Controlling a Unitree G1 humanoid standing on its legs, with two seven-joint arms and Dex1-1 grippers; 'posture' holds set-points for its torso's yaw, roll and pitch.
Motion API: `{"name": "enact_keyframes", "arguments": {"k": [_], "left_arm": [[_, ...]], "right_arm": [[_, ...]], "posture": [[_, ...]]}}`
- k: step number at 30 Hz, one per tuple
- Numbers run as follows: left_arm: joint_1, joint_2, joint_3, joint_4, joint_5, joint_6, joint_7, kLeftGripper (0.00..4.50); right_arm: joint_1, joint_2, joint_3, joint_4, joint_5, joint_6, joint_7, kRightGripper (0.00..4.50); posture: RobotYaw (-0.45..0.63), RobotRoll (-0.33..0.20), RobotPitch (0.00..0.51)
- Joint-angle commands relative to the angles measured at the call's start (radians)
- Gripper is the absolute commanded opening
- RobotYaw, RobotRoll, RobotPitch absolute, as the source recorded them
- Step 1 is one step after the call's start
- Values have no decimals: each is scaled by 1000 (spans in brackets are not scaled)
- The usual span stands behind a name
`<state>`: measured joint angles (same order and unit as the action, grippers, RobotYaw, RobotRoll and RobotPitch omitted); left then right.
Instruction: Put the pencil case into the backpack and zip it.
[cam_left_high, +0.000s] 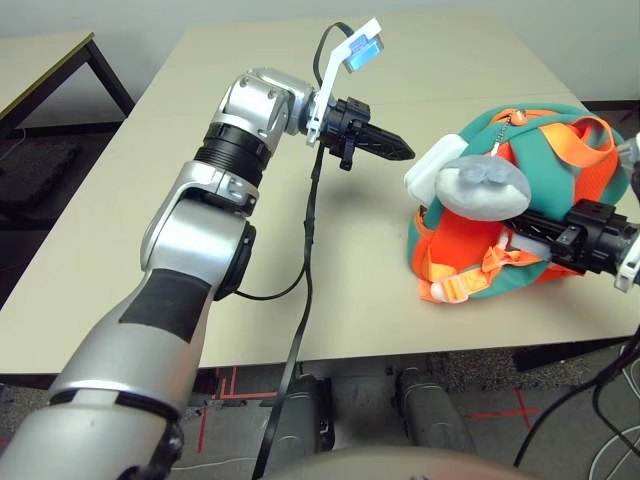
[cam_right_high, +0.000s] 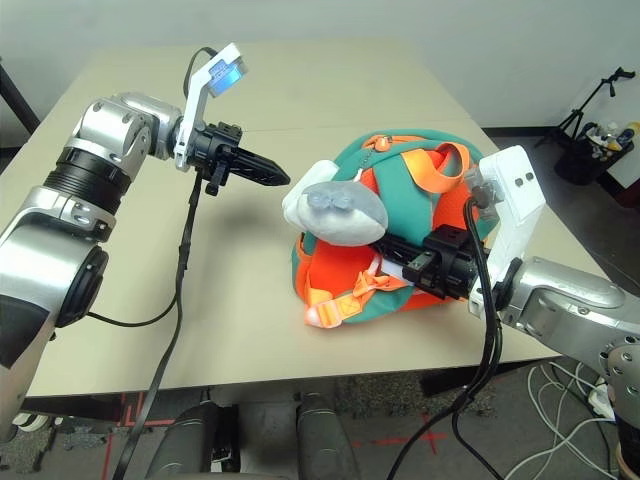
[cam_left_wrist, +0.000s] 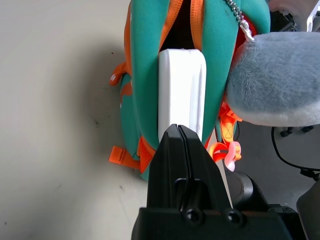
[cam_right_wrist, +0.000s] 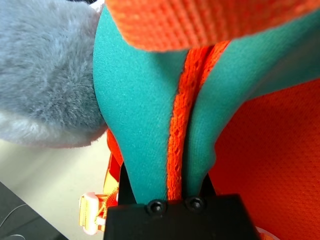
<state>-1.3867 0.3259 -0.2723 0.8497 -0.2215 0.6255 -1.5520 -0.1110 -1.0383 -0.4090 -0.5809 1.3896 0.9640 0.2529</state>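
Left arm (cam_left_high: 200, 240) reaches forward over the table (cam_left_high: 360, 290), bent at the elbow, its wrist turned so that the left gripper (cam_left_high: 411, 154) points across toward the backpack (cam_right_high: 410, 205). That pincer is clenched with its two black fingers pressed together, nothing between them, and the tips are near the outer end of the white pencil case (cam_left_wrist: 181, 90). The case sits partly inside the backpack's open mouth, one end jutting out toward those tips. From the other side, the right arm (cam_right_high: 570, 298) comes in low, and the right gripper (cam_right_high: 384, 243) grasps a fold of the backpack's teal fabric with orange piping. Its fingertips are tucked beside the grey plush charm (cam_left_high: 485, 190), which hangs from a bead chain.
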Motion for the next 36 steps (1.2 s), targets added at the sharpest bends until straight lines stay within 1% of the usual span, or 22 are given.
{"name": "enact_keyframes", "arguments": {"k": [1, 10, 17, 21, 25, 31, 34, 36], "left_arm": [[-2, -13, -5, 5, 23, -8, -4, 0], [28, -48, -24, -29, 40, 23, -8, 0], [60, -84, -29, -38, 51, 24, 26, 0], [76, -118, -27, -28, 54, 19, 58, 0], [83, -183, -16, 1, 55, 3, 113, 0], [62, -279, 31, 97, 52, -39, 202, 0], [60, -292, 41, 116, 54, -56, 215, 0], [69, -284, 43, 104, 51, -51, 209, 0]], "right_arm": [[-5, 5, 4, -9, -5, 4, -8, 123], [-3, 6, -4, -8, -4, 5, -13, 123], [0, 4, -10, -10, 4, 7, -20, 123], [6, 2, -15, -13, 11, 9, -24, 123], [7, 0, -16, -13, 17, 10, -26, 123], [7, 0, -12, -13, 23, 14, -27, 123], [9, -1, -14, -12, 26, 16, -28, 123], [11, 1, -15, -13, 24, 15, -28, 123]], "posture": [[-215, 0, 81], [-224, 0, 90], [-230, 0, 94], [-232, 0, 100], [-232, 0, 102], [-230, 0, 111], [-232, 0, 112], [-229, 0, 109]]}}
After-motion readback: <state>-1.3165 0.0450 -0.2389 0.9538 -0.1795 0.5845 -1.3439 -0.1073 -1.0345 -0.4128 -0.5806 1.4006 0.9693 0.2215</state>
